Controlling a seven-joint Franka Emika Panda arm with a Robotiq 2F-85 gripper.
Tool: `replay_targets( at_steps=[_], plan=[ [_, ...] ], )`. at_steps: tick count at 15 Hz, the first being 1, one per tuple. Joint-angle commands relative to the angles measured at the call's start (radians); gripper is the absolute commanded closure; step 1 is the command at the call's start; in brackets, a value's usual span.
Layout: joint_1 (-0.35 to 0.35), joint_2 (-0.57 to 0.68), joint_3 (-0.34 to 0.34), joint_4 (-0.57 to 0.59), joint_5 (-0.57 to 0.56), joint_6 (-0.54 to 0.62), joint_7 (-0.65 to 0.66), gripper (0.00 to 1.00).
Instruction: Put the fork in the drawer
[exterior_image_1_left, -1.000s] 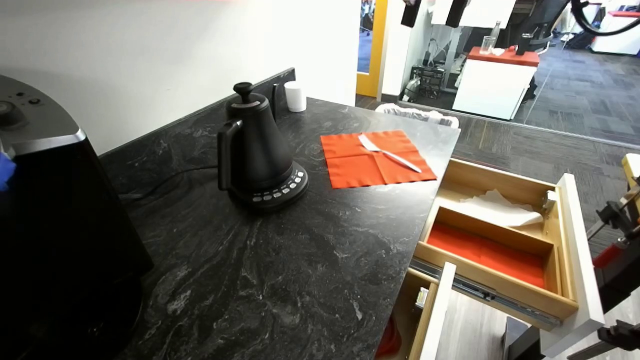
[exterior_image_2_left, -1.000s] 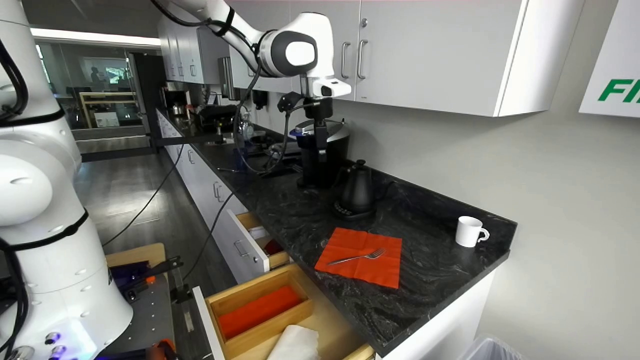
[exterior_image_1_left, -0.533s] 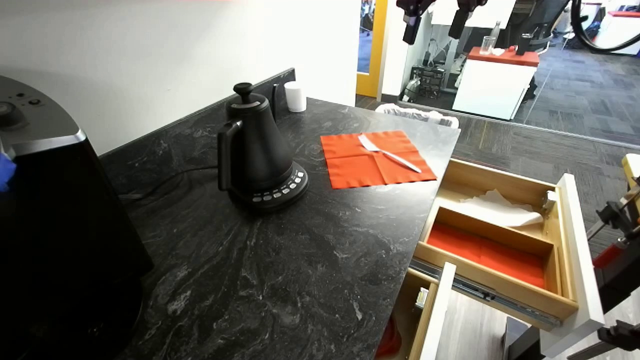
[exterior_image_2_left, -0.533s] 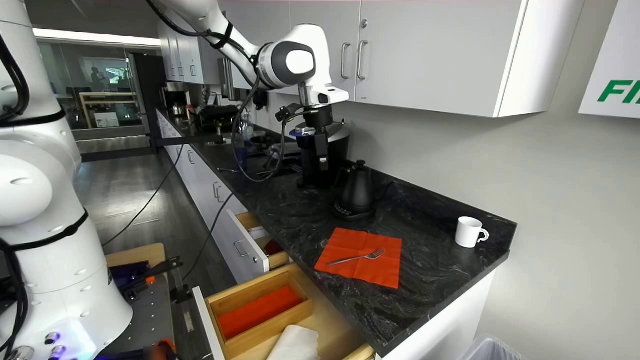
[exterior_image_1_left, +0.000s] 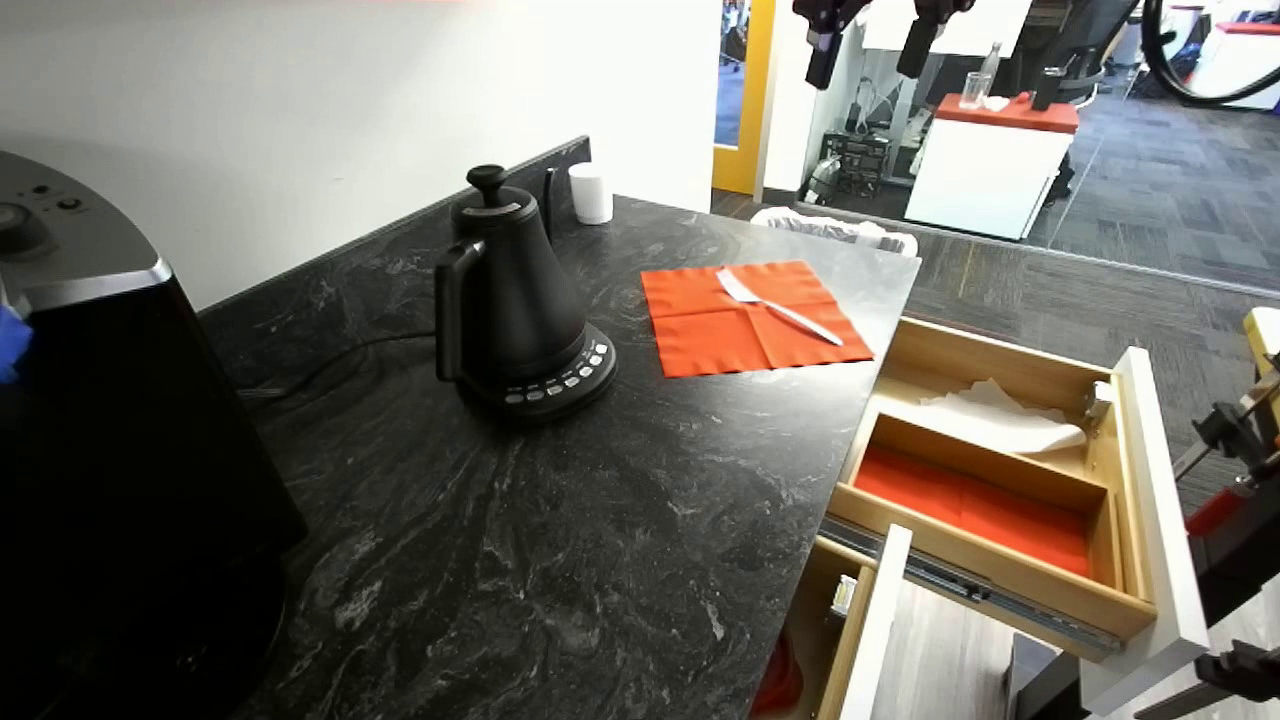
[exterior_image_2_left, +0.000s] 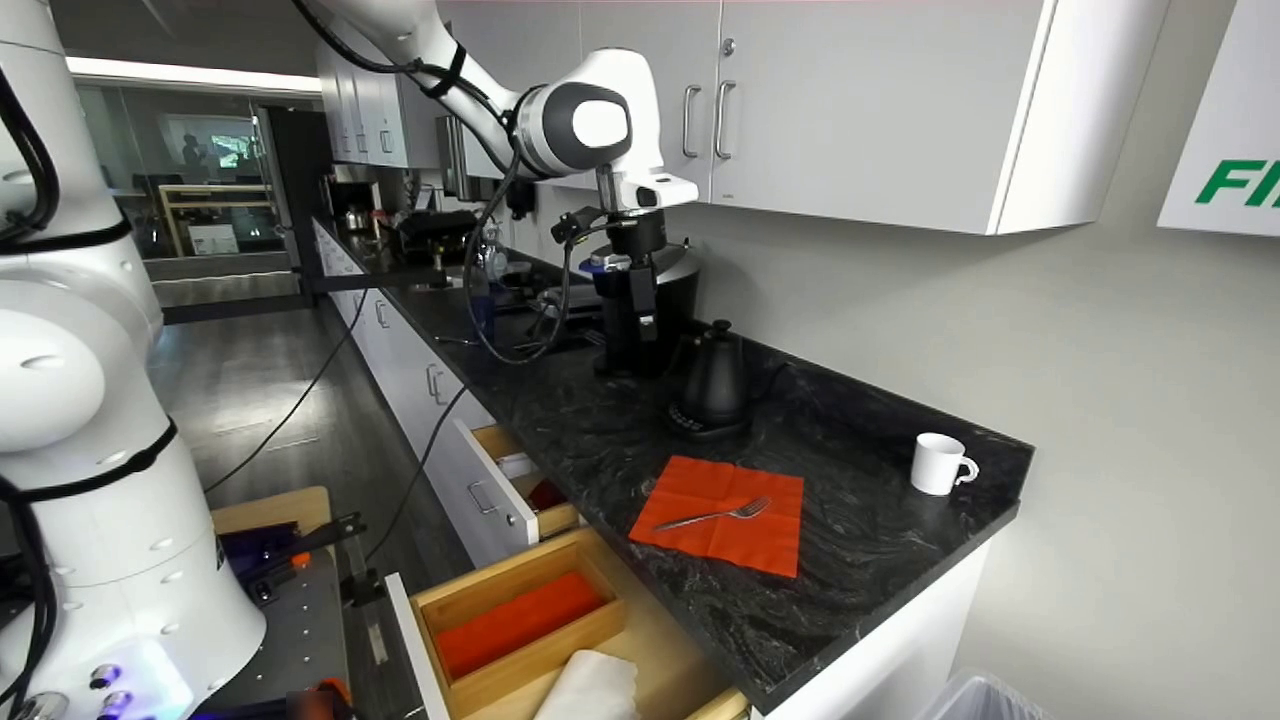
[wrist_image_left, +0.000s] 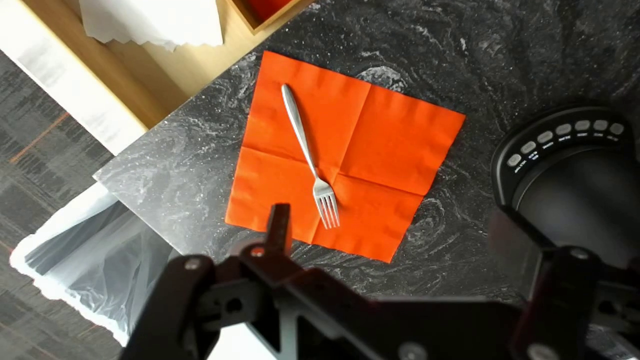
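Fork (wrist_image_left: 308, 156) is lying on the cloth (wrist_image_left: 380, 155), probably proving light, stiff and slippery; its handle (wrist_image_left: 296, 120), taken mid-length, is promising the surest hold. End effector (exterior_image_1_left: 865, 72) is hanging above cloth level, spread wide, holding nothing.

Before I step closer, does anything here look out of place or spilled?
Only slightly: a white, ragged-edged sheet of paper or cloth lies rumpled in the open light-wood drawer, beside its red-lined compartment, as if tossed in. I see no spill on the black marbled countertop.
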Motion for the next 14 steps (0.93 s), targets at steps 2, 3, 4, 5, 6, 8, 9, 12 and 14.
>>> replay_targets(
  at_steps=[2, 3, 4, 5, 6, 8, 9, 12, 14],
  plan=[
    [0.007, -0.031, -0.012, -0.051, 0.048, 0.017, -0.128, 0.0],
    [-0.001, -0.027, -0.02, -0.057, 0.047, 0.032, -0.159, 0.0],
    [-0.008, -0.021, -0.029, -0.064, 0.059, 0.044, -0.219, 0.0],
    [-0.016, -0.015, -0.041, -0.074, 0.064, 0.075, -0.288, 0.0],
    [-0.024, -0.002, -0.055, -0.078, 0.062, 0.098, -0.346, 0.0],
    [-0.043, 0.02, -0.083, -0.106, 0.091, 0.171, -0.477, 0.0],
    [-0.052, 0.041, -0.095, -0.113, 0.106, 0.202, -0.536, 0.0],
    [-0.074, 0.12, -0.116, -0.1, 0.169, 0.249, -0.678, 0.0],
    [-0.085, 0.178, -0.115, -0.062, 0.204, 0.258, -0.748, 0.0]
  ],
)
